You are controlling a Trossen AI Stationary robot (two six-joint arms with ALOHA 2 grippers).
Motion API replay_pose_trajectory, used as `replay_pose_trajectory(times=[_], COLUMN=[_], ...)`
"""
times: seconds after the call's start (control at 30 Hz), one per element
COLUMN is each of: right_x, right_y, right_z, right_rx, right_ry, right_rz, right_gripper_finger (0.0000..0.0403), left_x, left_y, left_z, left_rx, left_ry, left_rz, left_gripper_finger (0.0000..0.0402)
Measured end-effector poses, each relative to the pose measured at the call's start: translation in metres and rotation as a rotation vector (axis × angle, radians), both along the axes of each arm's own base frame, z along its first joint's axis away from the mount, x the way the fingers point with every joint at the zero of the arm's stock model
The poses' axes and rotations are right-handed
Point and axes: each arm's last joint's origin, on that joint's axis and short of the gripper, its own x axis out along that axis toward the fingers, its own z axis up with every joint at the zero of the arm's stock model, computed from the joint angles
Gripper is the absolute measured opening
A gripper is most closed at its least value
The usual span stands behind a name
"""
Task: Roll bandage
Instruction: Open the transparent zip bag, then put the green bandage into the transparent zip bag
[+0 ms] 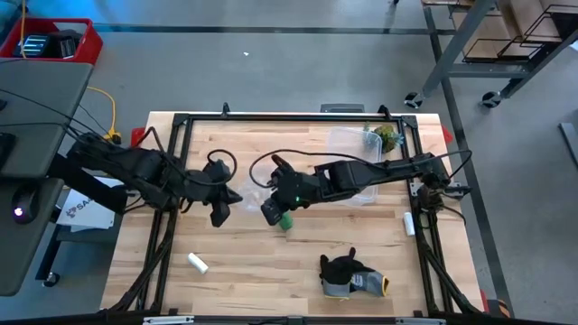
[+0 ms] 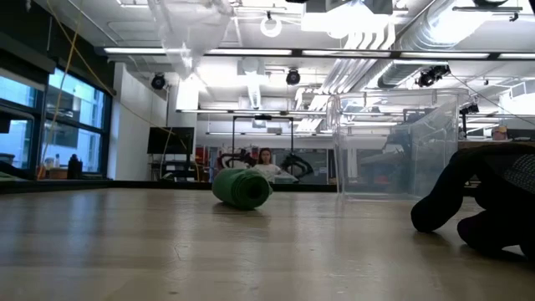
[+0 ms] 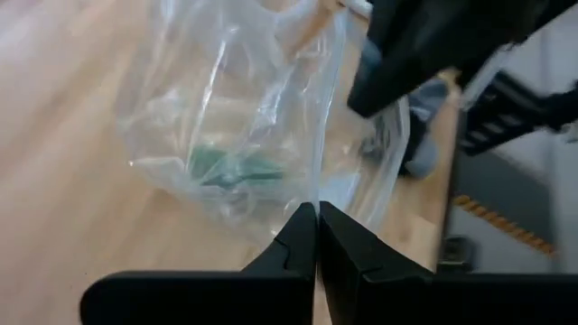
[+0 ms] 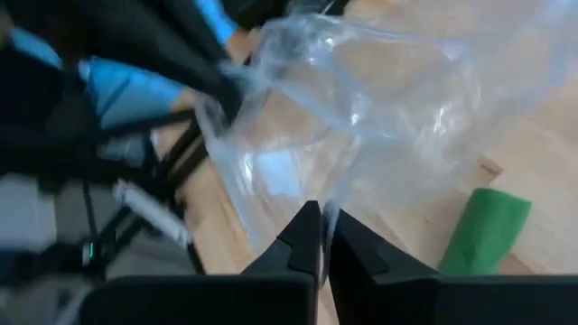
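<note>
The bandage is a compact bright green roll. It lies on its side on the wooden table, just near of my right gripper, and also shows in the low view and the right wrist view. A clear plastic bag hangs between my two grippers above the table's middle. My left gripper and my right gripper are both shut on it. In the left wrist view the bandage shows through the bag. My left gripper pinches the bag's thin film at an edge between its two shut fingers, slanting down from the table's left. The bag is lifted clear of the table and spreads out beyond the fingertips. My right gripper pinches a crumpled edge of the bag between its two shut fingers, slanting down from the table's right. The film hangs loose and wrinkled, clear of the table.
A clear plastic box stands at the far right, with something green and leafy beside it. A dark grey glove lies near the front right. A small white cylinder lies at the front left.
</note>
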Motion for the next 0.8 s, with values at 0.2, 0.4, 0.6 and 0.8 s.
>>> replay_pose_trajectory(times=[0.2, 0.4, 0.6, 0.8], right_x=[0.002, 0.004, -0.004, 0.007], right_y=[-0.011, -0.013, -0.017, -0.003], right_z=[0.000, 0.003, -0.012, -0.071], right_rx=[-0.111, -0.347, -0.355, -0.199], right_ry=[0.012, -0.019, 0.157, 0.355], right_rz=[0.157, 0.247, 0.241, 0.105], right_gripper_finger=[0.0078, 0.0183, 0.0243, 0.0250], left_x=[-0.009, -0.019, -0.031, -0.037], left_y=[0.001, 0.004, 0.005, 0.006], left_z=[0.007, 0.013, 0.008, -0.044], left_rx=[-0.163, -0.286, -0.166, -0.201], left_ry=[-0.009, -0.033, -0.100, -0.027], left_rz=[-0.038, 0.027, 0.203, 0.287], left_gripper_finger=[0.0000, 0.0000, 0.0000, 0.0000])
